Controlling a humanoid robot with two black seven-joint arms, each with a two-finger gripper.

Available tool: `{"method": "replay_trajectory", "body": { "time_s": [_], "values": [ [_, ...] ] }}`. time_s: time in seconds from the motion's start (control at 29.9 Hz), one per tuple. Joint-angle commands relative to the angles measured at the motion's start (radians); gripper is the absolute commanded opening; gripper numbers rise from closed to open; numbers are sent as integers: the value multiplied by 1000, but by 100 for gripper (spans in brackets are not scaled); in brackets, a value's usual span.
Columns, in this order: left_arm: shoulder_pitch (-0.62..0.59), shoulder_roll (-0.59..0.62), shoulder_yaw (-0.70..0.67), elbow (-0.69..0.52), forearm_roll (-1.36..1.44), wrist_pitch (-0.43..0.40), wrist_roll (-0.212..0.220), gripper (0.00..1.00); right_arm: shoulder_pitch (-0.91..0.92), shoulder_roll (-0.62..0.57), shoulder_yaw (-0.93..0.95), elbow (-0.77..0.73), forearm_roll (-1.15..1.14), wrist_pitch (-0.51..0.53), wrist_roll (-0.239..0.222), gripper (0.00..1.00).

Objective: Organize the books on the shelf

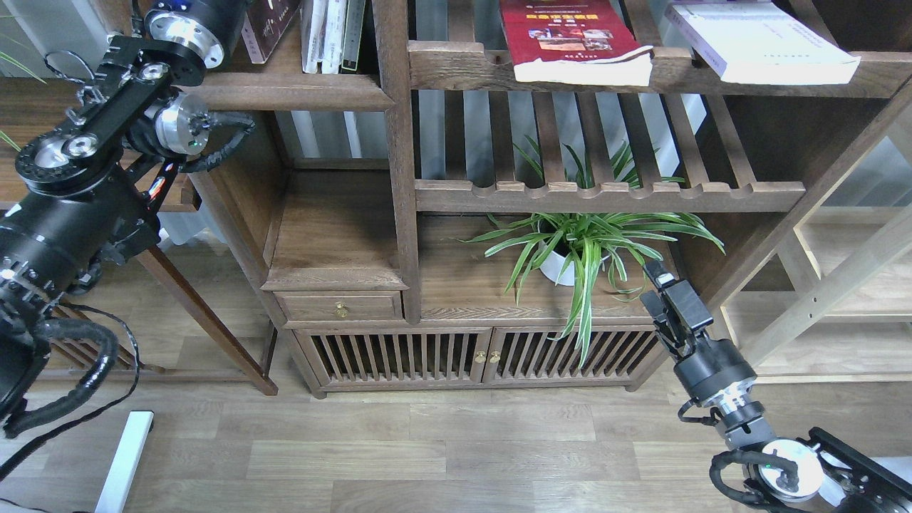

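Observation:
The dark maroon book [269, 27] with white characters stands tilted at the top left, above the solid dark-brown shelf [285, 91]. My left arm reaches up beside it; its silver wrist [182, 30] shows, but its gripper is cut off by the top edge. The red book [570, 39] with a yellow band lies flat on the upper slatted rack [463, 68]. The white book [762, 39] lies flat on the same rack, further right. My right gripper [659, 274] hangs low by the plant, holding nothing; its dark fingers cannot be told apart.
Several pale books [331, 35] stand upright on the shelf against the post [395, 142]. A potted spider plant [577, 246] sits under the lower slatted rack [605, 194]. Below are a drawer [340, 306] and slatted cabinet doors [484, 356].

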Motion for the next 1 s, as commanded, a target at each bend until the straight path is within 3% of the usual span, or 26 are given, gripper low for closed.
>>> {"method": "replay_trajectory", "body": {
  "time_s": [0.0,0.97],
  "values": [
    [-1,-5,2,14,0,0,-9,3,-1,-3,-1,0,0,0,0,98],
    [-38,-34,22,103,-28,-14,-38,3,-5,-9,-10,0,0,0,0,98]
  ]
}}
